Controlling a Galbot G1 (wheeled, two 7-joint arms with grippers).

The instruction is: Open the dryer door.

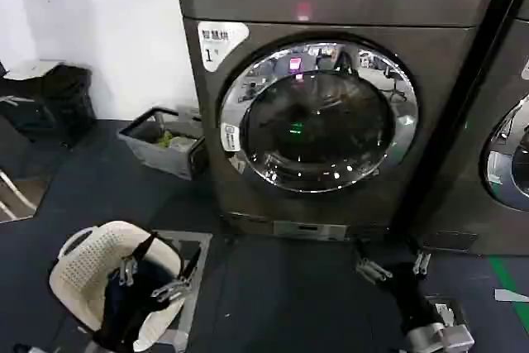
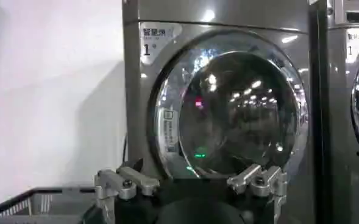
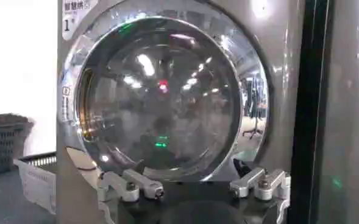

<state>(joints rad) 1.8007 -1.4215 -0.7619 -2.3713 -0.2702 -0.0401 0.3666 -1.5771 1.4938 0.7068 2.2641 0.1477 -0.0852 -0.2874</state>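
Two machines stand before me, and the dryer door [image 1: 318,117] belongs to the bronze-grey one with the white "1" sticker [image 1: 216,45]. It is shut flat against the front, its chrome ring around dark glass that reflects small lights. At the right edge a part of the other machine's door [image 1: 511,155] shows.

My right claw [image 1: 393,267] is raised, at about the door's height in front of the machine — its fingers [image 3: 133,184] stand wide apart and hold nothing, well apart from the door. My left claw [image 1: 150,281] is also spread open and empty, hanging over a white laundry basket [image 1: 83,270] on the dark floor, to the left of the machine. A grey crate [image 1: 157,145] sits by the white wall.
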